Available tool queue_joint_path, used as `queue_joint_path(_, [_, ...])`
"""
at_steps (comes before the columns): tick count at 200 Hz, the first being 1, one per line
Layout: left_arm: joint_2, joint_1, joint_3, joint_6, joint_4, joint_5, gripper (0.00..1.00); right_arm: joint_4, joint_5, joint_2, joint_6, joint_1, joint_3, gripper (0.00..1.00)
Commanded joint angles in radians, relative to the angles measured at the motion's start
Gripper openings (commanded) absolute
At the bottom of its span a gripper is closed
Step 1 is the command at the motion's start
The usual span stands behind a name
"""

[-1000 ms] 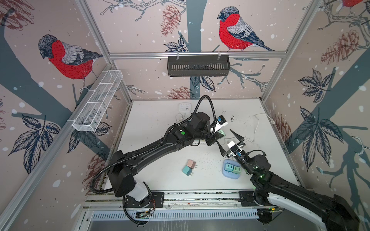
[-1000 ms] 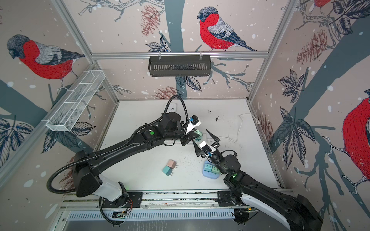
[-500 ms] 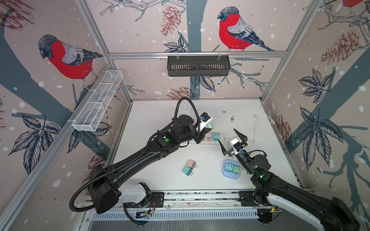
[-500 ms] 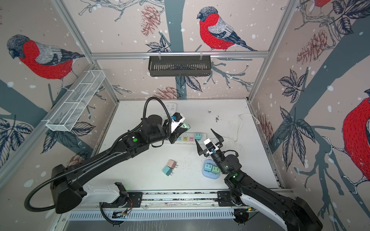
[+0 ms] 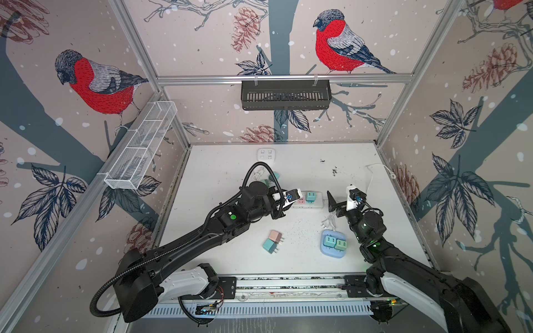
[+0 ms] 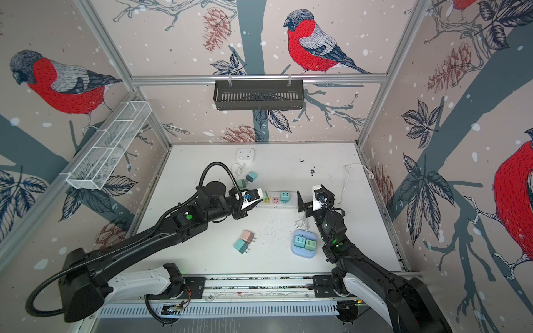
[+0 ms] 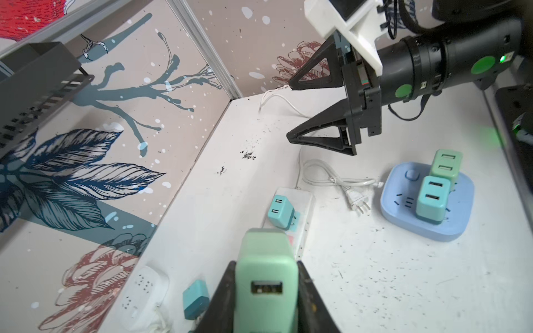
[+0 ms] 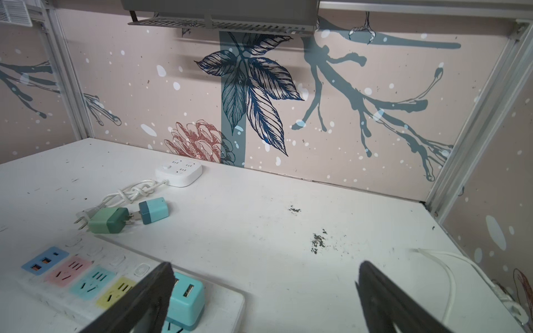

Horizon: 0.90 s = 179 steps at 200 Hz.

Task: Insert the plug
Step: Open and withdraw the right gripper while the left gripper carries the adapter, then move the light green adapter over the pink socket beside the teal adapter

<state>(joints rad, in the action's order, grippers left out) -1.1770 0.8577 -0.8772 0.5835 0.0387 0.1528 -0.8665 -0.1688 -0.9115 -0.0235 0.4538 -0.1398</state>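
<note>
Green plug [image 7: 265, 256] clamped in left gripper [image 7: 265, 271], near white power strip [image 7: 305, 213]; right gripper [image 7: 290, 111] jaws spread wide, empty.

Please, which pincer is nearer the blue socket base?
Right. The right pincer hangs open behind the blue socket base; the left pincer, gripping a green adapter, is farther, by the power strip.

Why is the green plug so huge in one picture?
Left wrist view: the plug, shut in the left gripper, sits right by the lens, so it looms big. Right wrist view: the open right gripper's fingers are dark blurs at the edge. Both top views: posts splay outward.
</note>
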Motion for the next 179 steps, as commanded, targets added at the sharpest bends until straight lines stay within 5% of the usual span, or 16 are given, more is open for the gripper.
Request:
queue_joint_path(1, [-0.037,0.001,-0.029,0.084,-0.010,-0.054,0.00,-0.014,0.015,-0.036,0.071,-0.021,-0.021,1.00])
queue_joint_path(98, [-0.411,0.001,-0.332,0.022,-0.354,-0.198,0.00,-0.002,0.014,-0.064,0.108,-0.066,-0.038,1.00])
queue_joint_path(179, [-0.675,-0.023,-0.541,0.083,-0.472,-0.150,0.00,-0.037,0.039,-0.022,0.123,-0.094,0.000,1.00])
